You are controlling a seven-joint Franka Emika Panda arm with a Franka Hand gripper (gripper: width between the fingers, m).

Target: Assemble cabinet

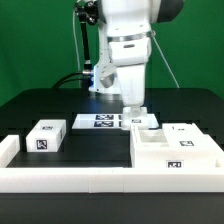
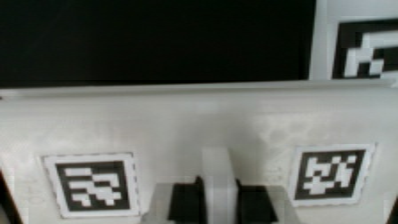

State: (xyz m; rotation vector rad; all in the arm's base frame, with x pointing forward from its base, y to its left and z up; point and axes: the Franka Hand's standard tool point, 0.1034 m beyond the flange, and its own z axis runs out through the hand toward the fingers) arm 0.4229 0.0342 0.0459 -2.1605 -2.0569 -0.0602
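While low over the white block [image 2: 196, 125], the claw [image 2: 214, 188] stands narrow; grip unclear.

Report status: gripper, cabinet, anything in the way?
Gripper low at a tagged white part, jaws unreadable. Cabinet on the exterior view's right. Drawer block sits apart on the left; no obstruction seen.

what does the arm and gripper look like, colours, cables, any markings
The arm is glossy white with rounded casings and a silver band above the wrist. The gripper is pale as well. Thin black cables hang behind it. No markings can be read.
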